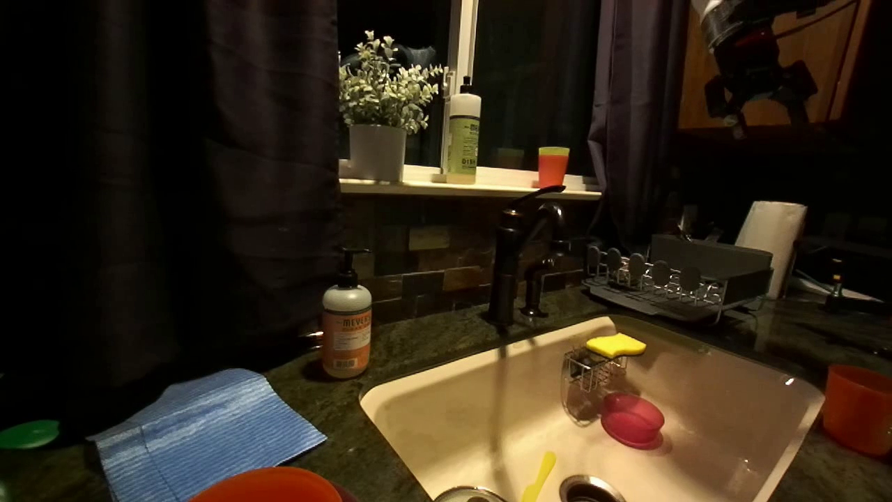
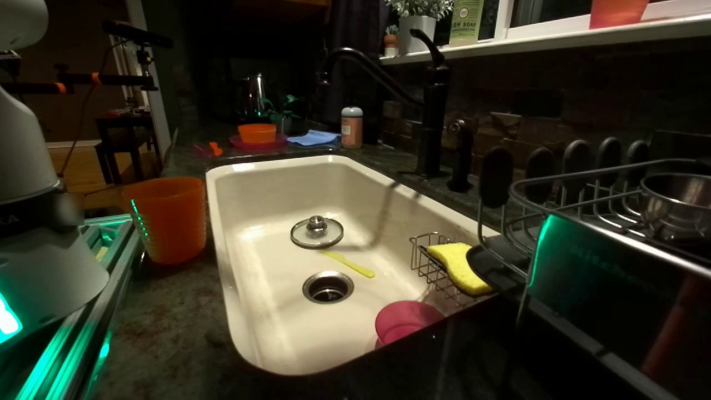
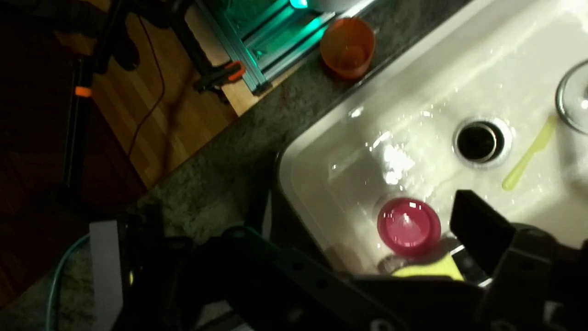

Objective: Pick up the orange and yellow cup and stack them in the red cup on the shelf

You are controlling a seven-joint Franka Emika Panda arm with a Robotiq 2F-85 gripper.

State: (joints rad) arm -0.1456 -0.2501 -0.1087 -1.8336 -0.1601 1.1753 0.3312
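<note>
On the pale shelf [image 1: 418,187] below the window stands the red cup [image 1: 552,171], which looks orange-red here. A band of the yellow cup [image 1: 554,150] rises above its rim, so the two appear nested. Only the lower part of the red cup [image 2: 616,12] shows at the top of an exterior view. The orange cup [image 2: 169,222] sits upright on the counter between the sink and the robot base. My gripper [image 1: 769,123] hangs high at the upper right, far from the cups. Its fingers stand wide apart in the wrist view, holding nothing.
A dark faucet [image 1: 512,265] rises before the shelf. A plant pot [image 1: 377,153] and dish soap bottle [image 1: 463,139] share the shelf. The sink [image 2: 266,311] holds a pink bowl [image 3: 409,227], a lid and a yellow knife. A dish rack [image 1: 683,279] stands beside it.
</note>
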